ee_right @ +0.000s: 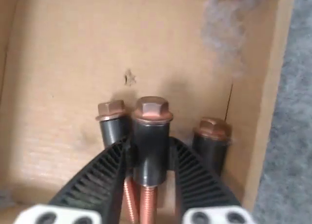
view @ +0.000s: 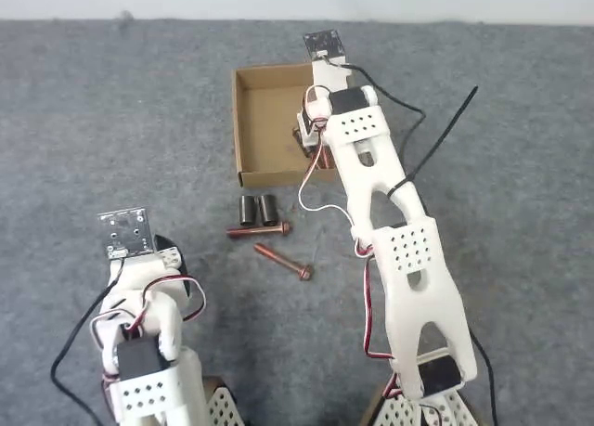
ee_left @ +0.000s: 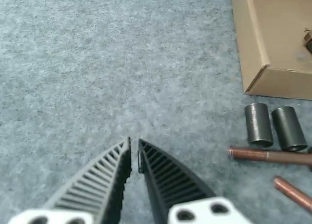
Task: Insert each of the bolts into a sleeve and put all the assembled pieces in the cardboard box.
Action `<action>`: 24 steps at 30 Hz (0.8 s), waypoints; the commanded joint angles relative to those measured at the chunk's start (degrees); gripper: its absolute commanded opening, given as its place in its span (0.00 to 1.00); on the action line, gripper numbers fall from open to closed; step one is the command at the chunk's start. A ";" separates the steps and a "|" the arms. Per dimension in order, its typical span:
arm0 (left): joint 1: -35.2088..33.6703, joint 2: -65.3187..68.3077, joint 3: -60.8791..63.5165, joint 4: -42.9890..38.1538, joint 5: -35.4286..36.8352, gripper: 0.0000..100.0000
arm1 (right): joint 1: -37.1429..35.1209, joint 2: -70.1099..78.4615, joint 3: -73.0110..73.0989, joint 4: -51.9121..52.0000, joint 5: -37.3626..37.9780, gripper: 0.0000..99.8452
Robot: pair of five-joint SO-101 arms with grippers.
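Observation:
My right gripper (ee_right: 150, 148) hangs inside the cardboard box (ee_right: 68, 58), shut on a black sleeve with a copper bolt (ee_right: 152, 131) through it. Two more assembled pieces (ee_right: 112, 121) (ee_right: 212, 138) lie on the box floor, one on each side of it. In the high view this arm stretches to the box's (view: 249, 120) right side. On the carpet below the box lie two empty sleeves (view: 248, 209) (view: 268, 208) and two loose bolts (view: 258, 229) (view: 282, 260). My left gripper (ee_left: 134, 147) is shut and holds nothing, low over the carpet, left of the sleeves (ee_left: 258, 124) and bolts (ee_left: 270, 155).
Grey carpet covers the whole table. The left arm (view: 139, 259) sits at the lower left, well apart from the right arm (view: 408, 259). Open carpet lies left of the box and around the loose parts.

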 commanded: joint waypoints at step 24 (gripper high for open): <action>-0.09 -0.09 -0.84 -0.97 -0.62 0.02 | 2.07 -1.80 -27.34 29.32 -0.79 0.01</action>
